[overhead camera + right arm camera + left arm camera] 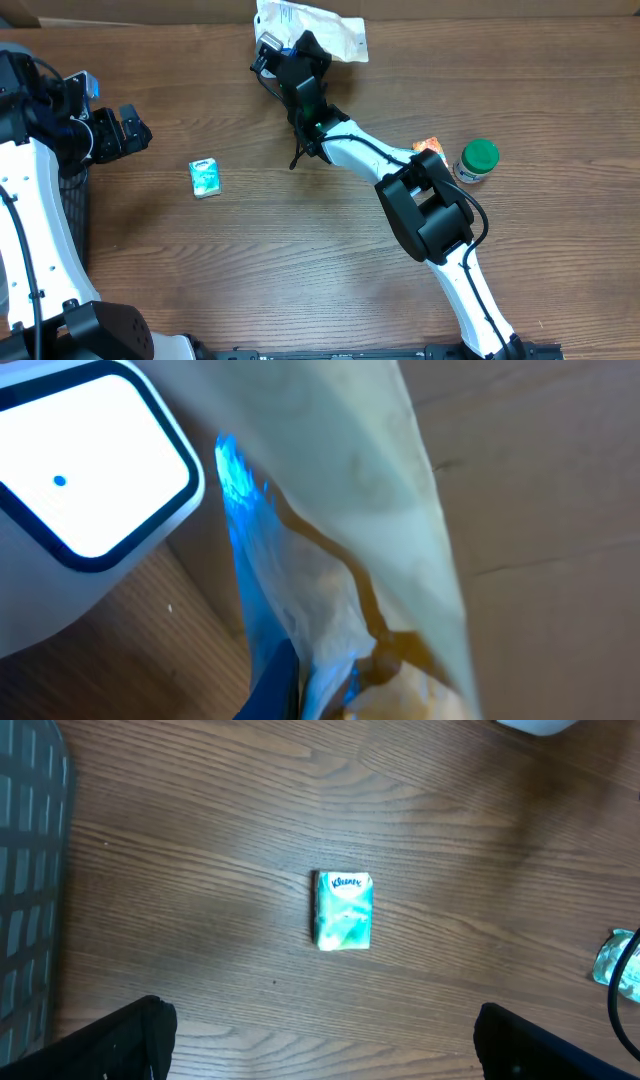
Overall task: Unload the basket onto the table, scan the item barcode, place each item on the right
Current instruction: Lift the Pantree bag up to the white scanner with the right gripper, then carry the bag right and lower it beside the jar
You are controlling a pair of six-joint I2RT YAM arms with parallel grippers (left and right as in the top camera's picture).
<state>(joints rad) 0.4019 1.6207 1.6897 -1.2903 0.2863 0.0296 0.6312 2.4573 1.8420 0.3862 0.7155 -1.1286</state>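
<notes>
My right gripper (292,52) reaches to the table's far edge and is shut on a crinkly white-and-blue snack bag (318,28). In the right wrist view the bag (340,550) fills the middle and hides the gripper (320,705), with blue light falling on its foil. A white scanner (90,470) with a dark rim and a blue dot lies just left of the bag. A small green tissue pack (205,178) lies flat on the wood. My left gripper (128,130) hovers open to its left. In the left wrist view the tissue pack (345,910) lies well ahead of the gripper (320,1045).
A green-lidded jar (478,160) and an orange packet (428,146) sit at the right, beside the right arm's elbow. A grey mesh basket (25,870) stands at the table's left edge. Cardboard lines the far side.
</notes>
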